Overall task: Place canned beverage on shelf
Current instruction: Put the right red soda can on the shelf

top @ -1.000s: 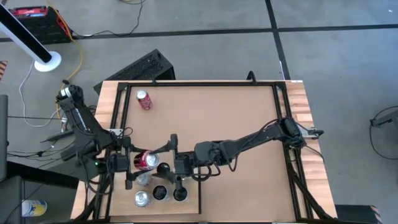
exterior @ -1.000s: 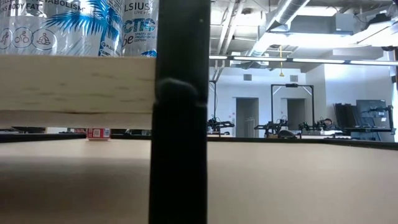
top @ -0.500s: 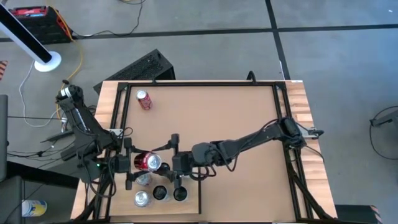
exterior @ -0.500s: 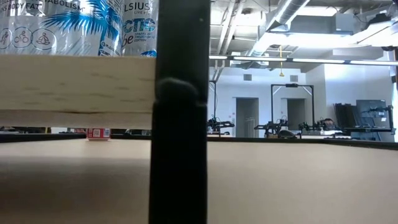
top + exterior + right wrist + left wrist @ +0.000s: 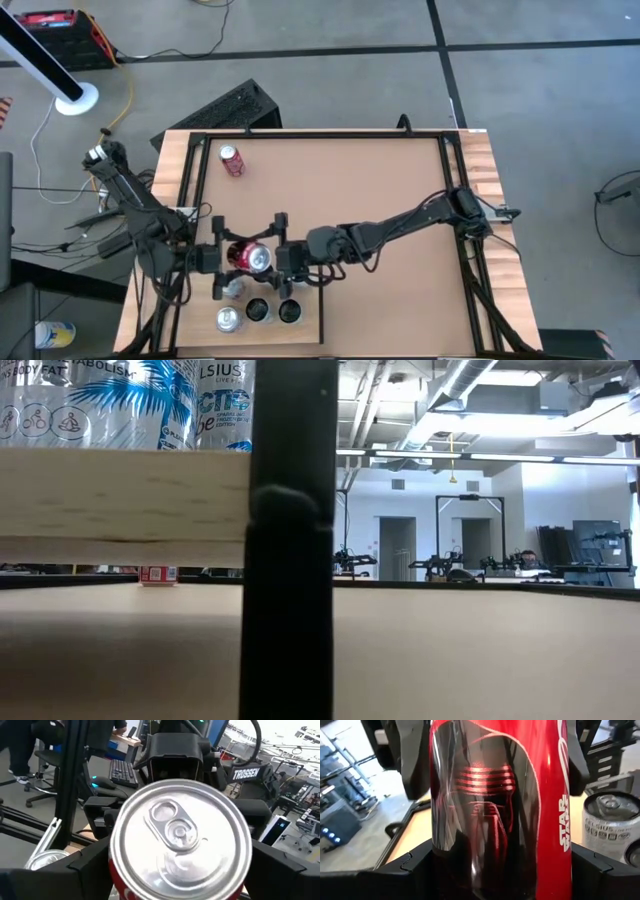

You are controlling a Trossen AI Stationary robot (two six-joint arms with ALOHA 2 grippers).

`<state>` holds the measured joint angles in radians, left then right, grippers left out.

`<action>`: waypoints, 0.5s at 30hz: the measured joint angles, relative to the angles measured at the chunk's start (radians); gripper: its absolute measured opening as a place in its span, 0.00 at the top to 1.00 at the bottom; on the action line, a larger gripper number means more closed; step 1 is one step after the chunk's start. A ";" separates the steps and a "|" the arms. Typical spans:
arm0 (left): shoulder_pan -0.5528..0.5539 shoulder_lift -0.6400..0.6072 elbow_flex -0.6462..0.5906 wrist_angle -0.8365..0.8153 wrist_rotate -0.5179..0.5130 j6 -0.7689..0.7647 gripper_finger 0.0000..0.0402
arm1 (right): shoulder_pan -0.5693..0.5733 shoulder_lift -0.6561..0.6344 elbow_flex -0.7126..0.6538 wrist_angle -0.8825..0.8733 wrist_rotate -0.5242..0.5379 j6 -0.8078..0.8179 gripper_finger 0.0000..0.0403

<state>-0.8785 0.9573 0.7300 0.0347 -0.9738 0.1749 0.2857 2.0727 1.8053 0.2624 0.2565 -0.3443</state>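
1. Red can: the task's beverage. It is held tilted in the air, lid end up, between your two grippers and not yet on the shelf. Its base end sits inside the left gripper. Its silver lid end points slantwise up, toward the right gripper.
2. Left gripper: closed partway on the red can. One finger presses each flank of the can, so this gripper carries the weight. The can slants upward, across the line of its fingers.
3. Right gripper: spread about as wide as it goes, gripping nothing. Its fingers stand either side of the lid end. You cannot tell from these views whether they touch the can.
4. Reason for the arrangement, as a judgement: this reads as a hand-over in mid-air, each gripper taking one end so the can never hangs free. It passes from the left gripper to the right.
5. Shelf: a pale board just below and beside both grippers, nearer than the open bench. It already carries upright cans.
6. Spare red can: on the bench, well beyond the left gripper, untouched.
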 joint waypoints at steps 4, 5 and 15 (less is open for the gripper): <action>0.009 0.000 0.000 0.052 0.027 0.061 0.30 | 0.003 0.000 0.000 0.004 0.000 0.020 0.06; 0.009 0.000 0.000 0.068 0.032 0.078 0.30 | 0.003 0.000 0.000 0.004 0.000 0.026 0.06; 0.008 0.000 -0.001 0.295 0.069 0.250 0.30 | 0.015 0.000 0.002 0.080 -0.005 0.006 0.06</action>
<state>-0.8703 0.9577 0.7292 0.3296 -0.9049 0.4253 0.3009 2.0727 1.8069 0.3423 0.2517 -0.3386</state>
